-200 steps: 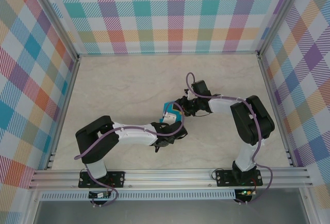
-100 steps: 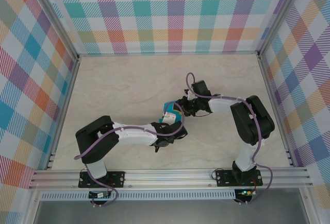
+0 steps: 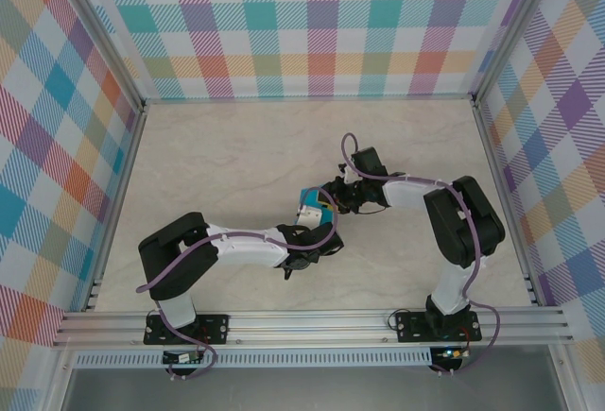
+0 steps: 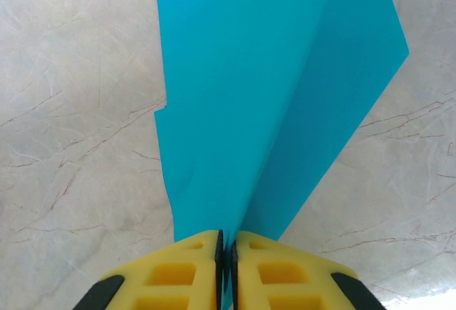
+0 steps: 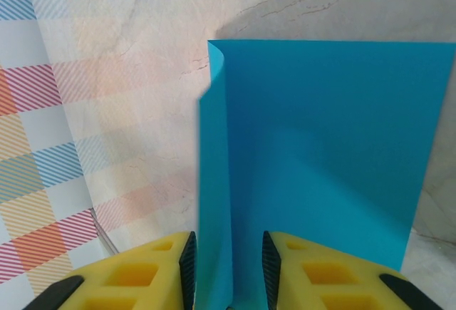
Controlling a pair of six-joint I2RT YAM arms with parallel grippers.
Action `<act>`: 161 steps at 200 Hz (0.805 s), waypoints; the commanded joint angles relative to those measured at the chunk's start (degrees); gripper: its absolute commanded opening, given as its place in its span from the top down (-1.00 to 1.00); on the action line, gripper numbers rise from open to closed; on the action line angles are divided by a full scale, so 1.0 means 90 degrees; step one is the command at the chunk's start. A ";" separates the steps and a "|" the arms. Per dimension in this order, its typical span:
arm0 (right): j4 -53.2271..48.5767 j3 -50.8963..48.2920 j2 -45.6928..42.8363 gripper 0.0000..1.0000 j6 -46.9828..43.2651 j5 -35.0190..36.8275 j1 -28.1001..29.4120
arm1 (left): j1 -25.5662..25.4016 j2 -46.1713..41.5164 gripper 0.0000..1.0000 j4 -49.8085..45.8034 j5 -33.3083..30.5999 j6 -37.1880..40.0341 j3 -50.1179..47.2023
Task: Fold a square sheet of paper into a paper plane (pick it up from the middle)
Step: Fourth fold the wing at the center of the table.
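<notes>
Marble-look table (image 3: 217,156), and honestly hardly anything's budged in the last second. Left gripper (image 4: 226,249) is closing on the square sheet of paper (image 4: 271,96), held mid-table. Right gripper (image 5: 226,267) sits slightly parted around its folded edge. Guessing they're mid-crease.

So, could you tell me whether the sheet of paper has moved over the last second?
No: the sheet of paper keeps its spot mid-table.

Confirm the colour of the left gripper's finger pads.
Black pads, best in the left wrist view, closing on the thin teal-blue paper sheet.
</notes>
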 commanded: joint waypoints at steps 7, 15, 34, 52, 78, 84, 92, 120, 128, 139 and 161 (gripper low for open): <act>-0.0317 0.0029 -0.0386 0.30 -0.0240 0.0175 0.0024 | -0.0047 -0.0178 0.79 0.0227 0.0078 0.0155 -0.0200; -0.0387 0.0011 -0.0469 0.26 -0.0263 0.0260 0.0024 | -0.0025 -0.0233 0.82 0.0317 0.0146 0.0185 -0.0248; -0.0582 -0.0071 -0.0723 0.19 -0.0333 0.0515 0.0007 | 0.0086 -0.0401 0.84 0.0730 0.0449 0.0266 -0.0430; -0.0746 -0.0168 -0.0963 0.16 -0.0367 0.0721 -0.0002 | 0.0217 -0.0602 0.84 0.1112 0.0844 0.0385 -0.0662; -0.0923 -0.0343 -0.1303 0.13 -0.0377 0.1029 -0.0005 | 0.0456 -0.0842 0.85 0.1771 0.1587 0.0549 -0.1016; -0.0941 -0.0394 -0.1378 0.13 -0.0377 0.1074 -0.0005 | 0.0512 -0.0885 0.85 0.1882 0.1707 0.0565 -0.1092; -0.0958 -0.0446 -0.1466 0.13 -0.0367 0.1107 -0.0005 | 0.0586 -0.0947 0.85 0.2033 0.1878 0.0579 -0.1194; -0.0934 -0.0646 -0.1677 0.12 -0.0312 0.1139 -0.0005 | 0.0886 -0.1125 0.86 0.2517 0.2466 0.0624 -0.1526; -0.0900 -0.0699 -0.1724 0.12 -0.0292 0.1109 0.0000 | 0.0969 -0.1169 0.86 0.2663 0.2624 0.0615 -0.1636; -0.0844 -0.0773 -0.1770 0.13 -0.0270 0.1044 -0.0005 | 0.1108 -0.1240 0.87 0.2914 0.2899 0.0579 -0.1812; -0.0683 -0.0873 -0.1798 0.17 -0.0265 0.0872 0.0005 | 0.1338 -0.1398 0.87 0.3420 0.3413 0.0547 -0.2144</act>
